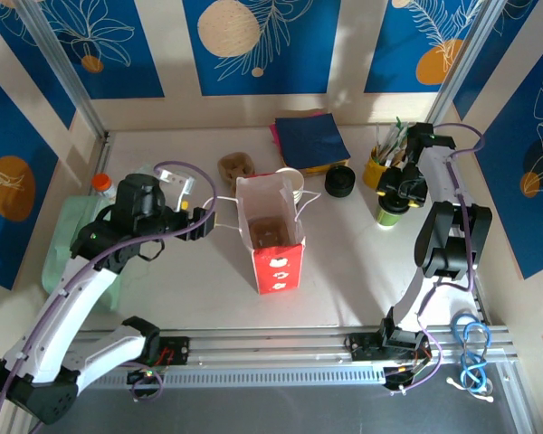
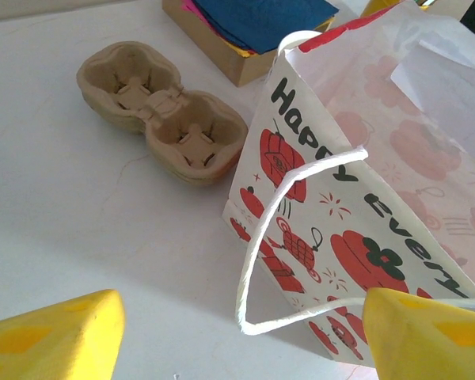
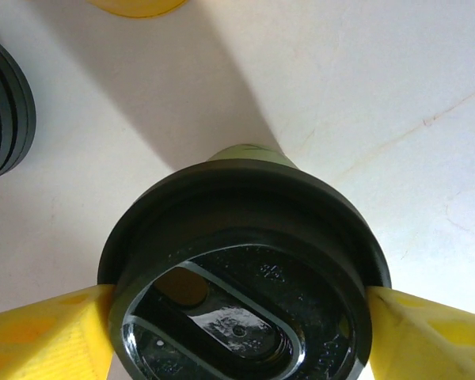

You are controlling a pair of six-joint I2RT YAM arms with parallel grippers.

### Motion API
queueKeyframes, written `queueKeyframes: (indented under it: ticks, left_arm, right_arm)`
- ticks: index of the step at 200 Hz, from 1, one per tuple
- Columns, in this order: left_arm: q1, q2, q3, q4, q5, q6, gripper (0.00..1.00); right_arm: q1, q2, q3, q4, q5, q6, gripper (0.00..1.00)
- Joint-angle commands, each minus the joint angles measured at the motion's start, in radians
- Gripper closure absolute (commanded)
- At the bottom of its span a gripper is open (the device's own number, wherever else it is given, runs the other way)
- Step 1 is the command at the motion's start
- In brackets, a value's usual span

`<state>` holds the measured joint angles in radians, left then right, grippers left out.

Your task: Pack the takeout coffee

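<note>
The takeout coffee point(image 1: 390, 217) stands on the table at the right. It is a cup with a black lid point(image 3: 245, 237), and its side looks pale green under the lid. My right gripper point(image 3: 241, 324) reaches down over it, and both yellow fingers point(image 3: 47, 332) press against the lid's rim. A red and white paper bag point(image 1: 276, 237) stands open in the middle with a brown carrier point(image 1: 270, 231) inside. My left gripper point(image 2: 245, 332) is open at the bag's left side. The bag's white string handle point(image 2: 257, 261) loops between its fingers.
A second pulp carrier point(image 2: 162, 111) lies behind the bag, near a box of blue napkins point(image 1: 309, 140). A stack of black lids point(image 1: 338, 183), a yellow pot of utensils point(image 1: 377, 167) and white cups point(image 1: 291, 183) stand close by. A green item point(image 1: 72, 244) lies far left.
</note>
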<state>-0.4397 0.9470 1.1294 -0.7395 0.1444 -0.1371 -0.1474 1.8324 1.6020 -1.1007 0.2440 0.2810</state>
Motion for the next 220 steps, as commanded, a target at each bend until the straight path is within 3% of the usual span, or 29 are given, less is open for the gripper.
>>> queueKeyframes:
  ticks: [1, 77, 169, 220]
  left_arm:
    - [0.013, 0.000, -0.011, 0.023, 0.010, 0.021, 0.22]
    - [0.025, 0.004, -0.013, 0.026, 0.029, 0.017, 0.22]
    - [0.036, 0.003, -0.015, 0.026, 0.037, 0.018, 0.22]
    - [0.038, 0.003, -0.014, 0.028, 0.039, 0.016, 0.22]
  right_arm:
    - [0.023, 0.024, 0.012, -0.038, -0.031, 0.006, 0.26]
    - [0.098, -0.094, -0.057, -0.087, -0.048, 0.038, 0.26]
    - [0.343, -0.183, -0.132, -0.102, -0.018, 0.115, 0.25]
    - [0.408, -0.197, -0.191, -0.073, -0.019, 0.147, 0.25]
